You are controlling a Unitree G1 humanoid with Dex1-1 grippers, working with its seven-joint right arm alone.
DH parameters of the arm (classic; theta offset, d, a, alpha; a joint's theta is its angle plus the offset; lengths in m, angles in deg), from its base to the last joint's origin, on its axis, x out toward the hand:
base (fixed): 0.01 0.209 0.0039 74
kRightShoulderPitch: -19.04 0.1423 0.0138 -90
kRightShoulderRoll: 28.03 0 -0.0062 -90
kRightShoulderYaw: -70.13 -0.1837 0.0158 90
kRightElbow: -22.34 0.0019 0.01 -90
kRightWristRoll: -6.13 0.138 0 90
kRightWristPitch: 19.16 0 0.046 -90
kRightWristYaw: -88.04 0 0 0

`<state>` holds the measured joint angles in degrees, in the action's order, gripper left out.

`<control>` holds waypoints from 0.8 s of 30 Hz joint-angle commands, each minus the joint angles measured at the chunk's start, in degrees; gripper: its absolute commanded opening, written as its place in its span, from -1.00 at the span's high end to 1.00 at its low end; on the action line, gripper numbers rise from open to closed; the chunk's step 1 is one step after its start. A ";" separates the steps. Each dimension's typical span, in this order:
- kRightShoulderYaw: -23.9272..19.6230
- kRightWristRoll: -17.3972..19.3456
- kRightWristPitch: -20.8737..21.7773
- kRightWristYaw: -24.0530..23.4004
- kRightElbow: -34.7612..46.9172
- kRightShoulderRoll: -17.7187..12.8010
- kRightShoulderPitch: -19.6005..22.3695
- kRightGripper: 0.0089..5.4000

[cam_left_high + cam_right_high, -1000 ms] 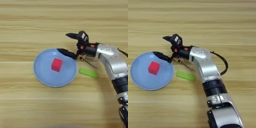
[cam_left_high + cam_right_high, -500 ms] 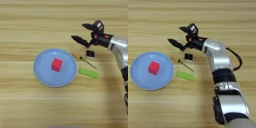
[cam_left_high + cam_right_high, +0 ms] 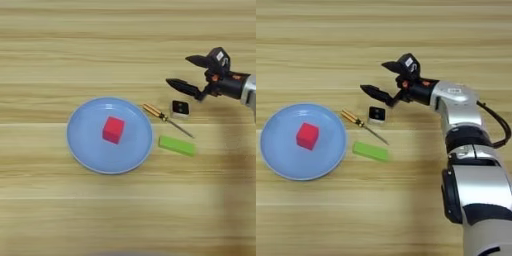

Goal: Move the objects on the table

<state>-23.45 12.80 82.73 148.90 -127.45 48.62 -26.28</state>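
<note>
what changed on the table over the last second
The right arm drew back from the plate's right rim, toward the robot's right and further up the table; its tool hangs open and empty beyond the square block. It neither grasped nor released anything. The red cube on the plate, the screwdriver, the block and the green bar lie where they were.

2 head-mounted views look steeply down on the table (image 3: 50, 50); both share the plate (image 3: 80, 145), while the right eye view reaches further right along the forearm (image 3: 456, 100).
</note>
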 commanded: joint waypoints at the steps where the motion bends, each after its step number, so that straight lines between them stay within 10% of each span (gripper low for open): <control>1: 0.39 -2.28 5.46 -0.09 -3.03 -2.84 6.47 -0.99; 24: 2.70 -11.65 8.92 -1.64 -13.07 -2.86 6.08 -0.99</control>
<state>-20.95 1.62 91.15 149.51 -142.71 48.11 -25.06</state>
